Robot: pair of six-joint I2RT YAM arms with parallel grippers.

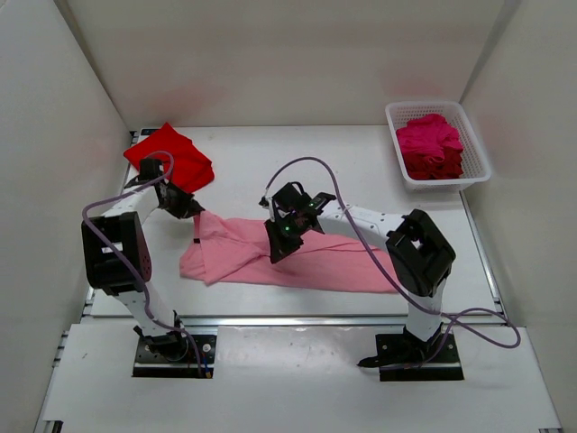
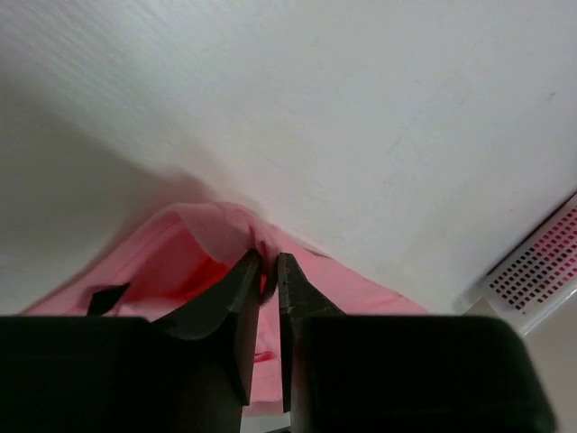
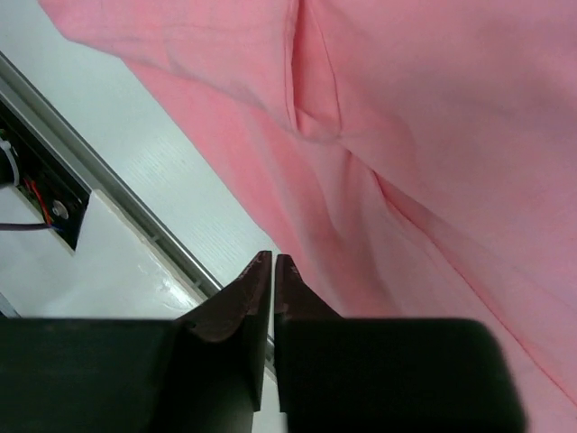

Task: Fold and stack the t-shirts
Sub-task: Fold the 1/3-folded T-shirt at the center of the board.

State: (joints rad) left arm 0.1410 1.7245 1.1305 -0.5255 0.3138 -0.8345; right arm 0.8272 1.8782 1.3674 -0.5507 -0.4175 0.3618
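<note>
This is a robotics lab test cell. Plain white panels (image 1: 270, 54) box in a white table (image 1: 361, 171) at 9, 12 and 3 o'clock. At 6 o'clock, a left arm (image 1: 113, 248) and a right arm (image 1: 419, 253) stand bolted on black base plates (image 1: 176, 354). Purple cables (image 1: 487, 338) trail loose, and a metal rail (image 1: 297, 320) edges the tabletop.

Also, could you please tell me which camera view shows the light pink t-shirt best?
The top external view: the light pink t-shirt lies there nearly whole, spread across the table. The left wrist view shows only a bunched edge; the right wrist view shows creased cloth close up, with no outline.
</note>
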